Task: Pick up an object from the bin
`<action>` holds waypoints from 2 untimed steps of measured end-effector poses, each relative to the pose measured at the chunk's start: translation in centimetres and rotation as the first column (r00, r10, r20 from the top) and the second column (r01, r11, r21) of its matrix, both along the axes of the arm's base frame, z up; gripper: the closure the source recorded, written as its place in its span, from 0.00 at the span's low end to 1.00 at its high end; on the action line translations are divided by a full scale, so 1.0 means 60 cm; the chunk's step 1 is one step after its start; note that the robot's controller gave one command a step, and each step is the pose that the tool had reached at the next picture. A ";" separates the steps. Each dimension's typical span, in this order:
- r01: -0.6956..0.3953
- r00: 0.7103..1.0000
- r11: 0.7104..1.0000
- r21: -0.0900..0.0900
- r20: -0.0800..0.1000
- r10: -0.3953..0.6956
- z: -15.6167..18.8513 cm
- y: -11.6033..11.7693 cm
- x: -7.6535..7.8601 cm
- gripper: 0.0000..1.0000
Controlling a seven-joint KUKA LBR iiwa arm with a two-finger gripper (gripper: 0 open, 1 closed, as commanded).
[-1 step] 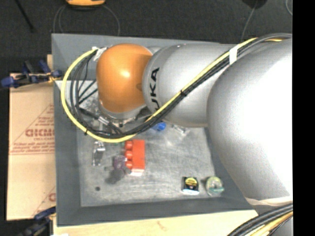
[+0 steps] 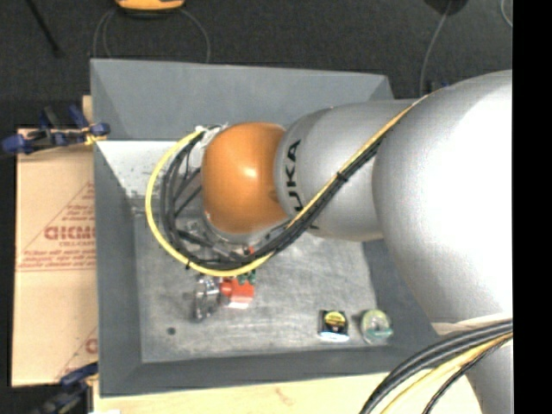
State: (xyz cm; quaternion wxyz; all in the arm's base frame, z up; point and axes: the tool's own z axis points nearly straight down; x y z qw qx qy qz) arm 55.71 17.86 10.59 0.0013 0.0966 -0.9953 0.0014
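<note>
Red block [image 2: 239, 293] — mid-floor, well off bin walls [image 2: 116, 257]

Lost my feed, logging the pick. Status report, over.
Hand low near bin floor, beside small red block. Hold unconfirmed. Black-yellow item, round greenish item well aside.

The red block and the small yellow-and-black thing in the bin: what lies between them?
Nothing. In the camera view, the stretch of bin floor between the red block and the yellow-and-black thing is bare grey metal.
</note>
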 end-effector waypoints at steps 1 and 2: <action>0.289 0.957 0.957 0.014 0.011 -0.289 -0.050 -0.021 -0.019 0.00; 0.395 0.918 0.918 0.021 0.018 -0.396 -0.049 -0.048 -0.052 0.00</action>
